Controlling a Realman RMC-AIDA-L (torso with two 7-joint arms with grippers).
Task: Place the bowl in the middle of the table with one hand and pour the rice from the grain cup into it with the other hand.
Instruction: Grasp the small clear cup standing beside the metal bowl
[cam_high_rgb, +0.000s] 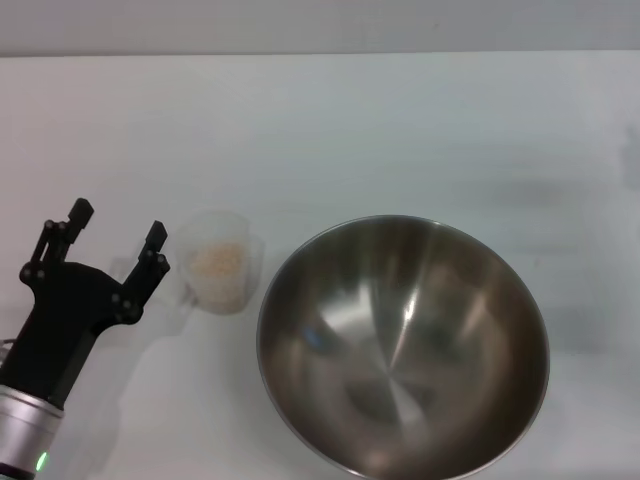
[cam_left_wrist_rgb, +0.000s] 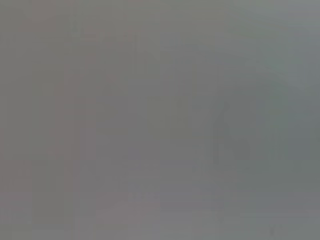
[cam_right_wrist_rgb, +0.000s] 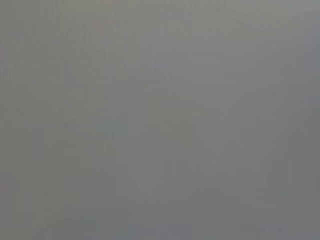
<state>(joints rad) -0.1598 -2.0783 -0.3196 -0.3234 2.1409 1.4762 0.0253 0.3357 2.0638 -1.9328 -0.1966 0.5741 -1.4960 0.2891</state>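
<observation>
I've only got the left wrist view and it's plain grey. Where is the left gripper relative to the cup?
Observer: In the head view the left gripper is open, just to the left of the cup, not around it.
Operator: Has anything been poured?
Observer: No. The rice is in the cup, which stands upright.
Operator: And the bowl?
Observer: The bowl sits right of the cup, empty, close to the table's near edge. The right gripper shows in no view.
</observation>
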